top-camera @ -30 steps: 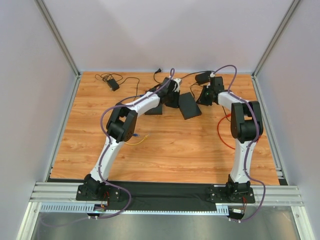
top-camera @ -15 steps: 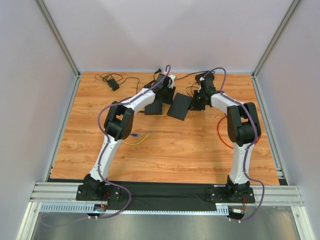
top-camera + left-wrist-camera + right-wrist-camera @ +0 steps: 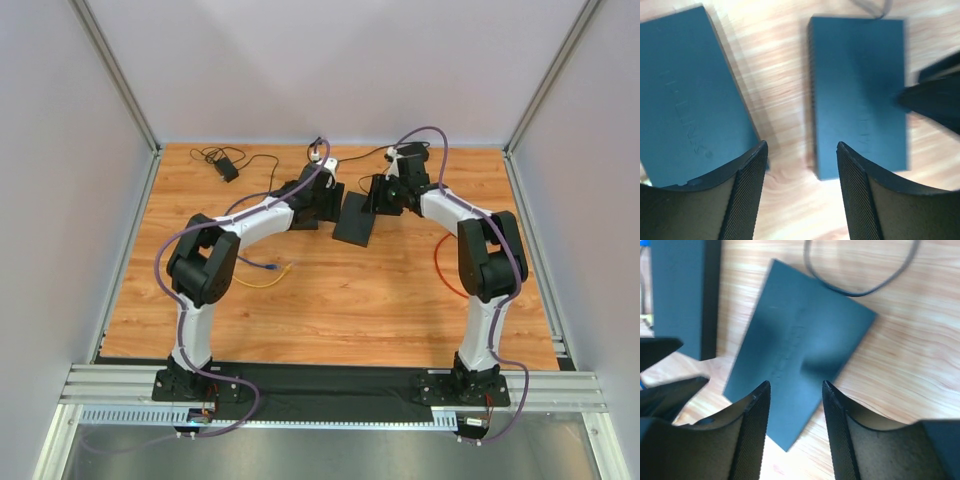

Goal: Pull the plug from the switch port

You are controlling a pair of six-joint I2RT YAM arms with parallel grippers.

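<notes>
Two flat black switches lie side by side at the back of the table. One switch [image 3: 355, 222] [image 3: 857, 95] [image 3: 795, 345] is under my right gripper. The other switch [image 3: 305, 217] [image 3: 685, 100] [image 3: 682, 295] is partly under my left arm. My left gripper [image 3: 327, 197] [image 3: 802, 195] is open and empty, over the gap between them. My right gripper [image 3: 383, 192] [image 3: 792, 432] is open and empty above the first switch. A yellow cable and a blue plug [image 3: 263, 267] lie loose on the wood, apart from both switches. No port shows.
A black power adapter [image 3: 226, 169] with its cable lies at the back left. A black cable [image 3: 860, 280] loops behind the switch. An orange cable [image 3: 443, 272] curves by the right arm. White walls close in the table.
Both grippers have moved left, and the gap between them is about the same. The switch under the right gripper has slid left. The left arm's elbow has swung out left.
</notes>
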